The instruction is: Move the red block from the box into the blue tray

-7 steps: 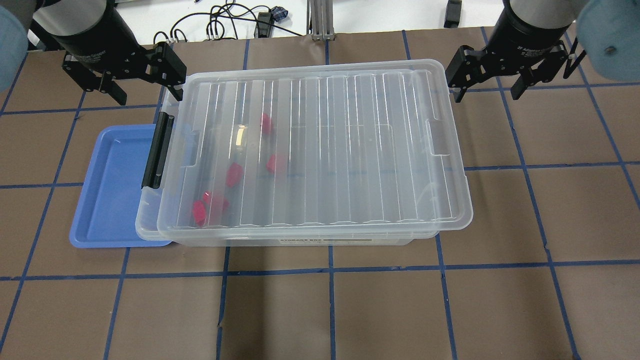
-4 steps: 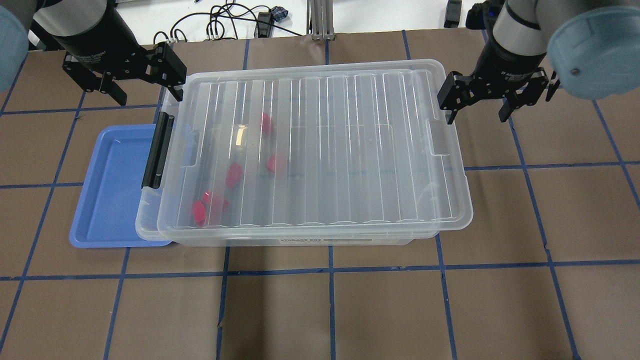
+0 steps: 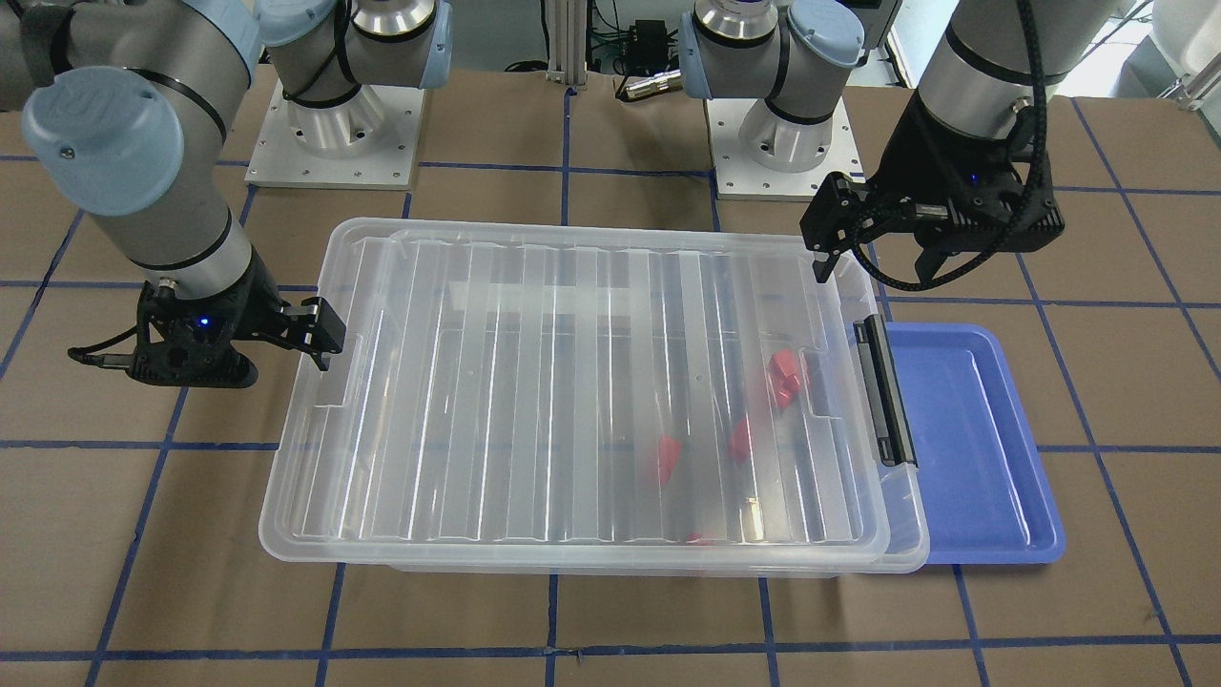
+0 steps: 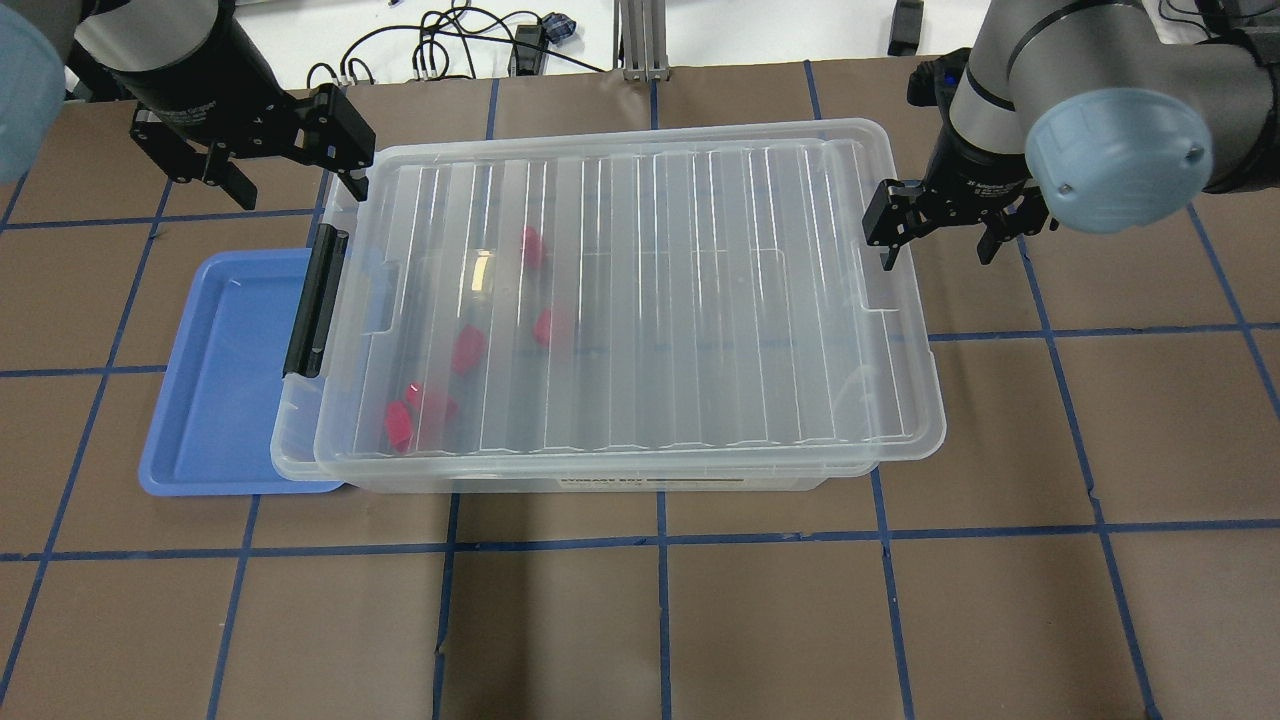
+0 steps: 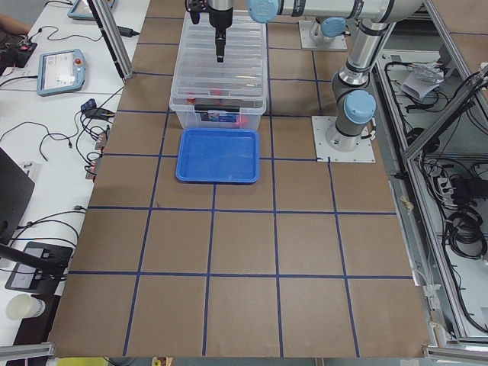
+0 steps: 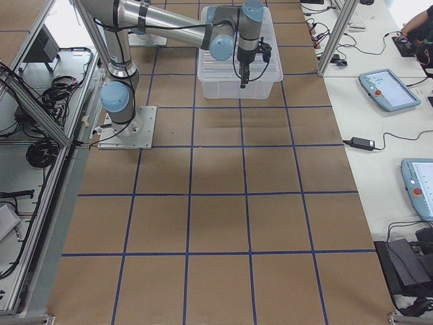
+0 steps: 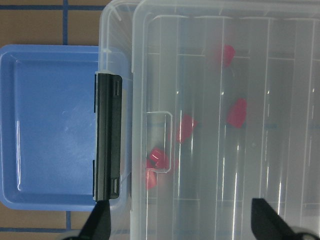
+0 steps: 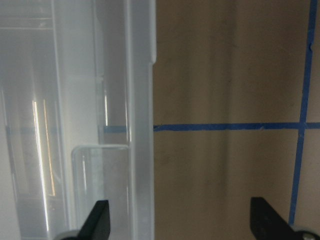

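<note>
The box (image 4: 700,300) is a clear bin with its ribbed lid on, and it also shows in the front view (image 3: 534,382). Several red blocks (image 4: 467,350) lie inside near its left end, and they also show in the left wrist view (image 7: 185,127). The blue tray (image 4: 220,380) lies against that end, partly under the black latch (image 4: 316,302). My left gripper (image 4: 290,180) is open and empty above the box's far left corner. My right gripper (image 4: 935,245) is open and empty. It straddles the rim at the box's right end (image 8: 140,150).
Brown paper with a blue tape grid covers the table (image 4: 660,620). Cables (image 4: 450,45) lie beyond the far edge. The arm bases (image 3: 334,124) stand behind the box in the front view. The tray's inside (image 7: 50,125) holds nothing.
My right gripper has moved left and toward the near side, down to the box's right end. My left gripper has barely moved. The box, tray and blocks have not moved.
</note>
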Available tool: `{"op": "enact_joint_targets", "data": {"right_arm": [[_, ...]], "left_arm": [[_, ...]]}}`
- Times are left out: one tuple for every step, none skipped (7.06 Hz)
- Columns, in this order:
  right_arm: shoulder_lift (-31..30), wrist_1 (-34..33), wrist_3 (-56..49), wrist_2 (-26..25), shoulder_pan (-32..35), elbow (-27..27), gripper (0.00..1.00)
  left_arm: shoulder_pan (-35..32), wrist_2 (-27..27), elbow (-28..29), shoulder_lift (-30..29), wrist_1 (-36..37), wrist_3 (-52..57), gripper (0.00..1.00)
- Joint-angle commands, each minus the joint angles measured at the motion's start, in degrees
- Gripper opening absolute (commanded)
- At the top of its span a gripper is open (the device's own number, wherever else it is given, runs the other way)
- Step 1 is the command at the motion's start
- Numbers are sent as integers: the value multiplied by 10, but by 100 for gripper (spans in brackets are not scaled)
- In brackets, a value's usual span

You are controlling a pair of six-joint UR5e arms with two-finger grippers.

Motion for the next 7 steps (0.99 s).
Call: {"op": "enact_joint_targets", "data": {"right_arm": [[13, -39, 1, 1, 1, 9, 100], [15, -45, 0, 1, 0, 11, 100], [16, -46, 0, 0, 0, 11, 100], [18, -45, -1, -11, 0, 11, 100], [19, -44, 2, -31, -1, 11, 100], [20, -44, 1, -52, -1, 12, 100], [20, -45, -2, -56, -5, 11, 100]], "left_arm": [[4, 0, -4, -10, -3, 0, 100], [5, 1, -1, -13, -3, 0, 100], [2, 2, -4, -20, -11, -2, 100], [2, -1, -4, -26, -28, 2, 100], [1, -2, -4, -38, -23, 1, 100], [0, -1, -2, -45, -14, 2, 100], [0, -2, -3, -49, 2, 3, 100]]}}
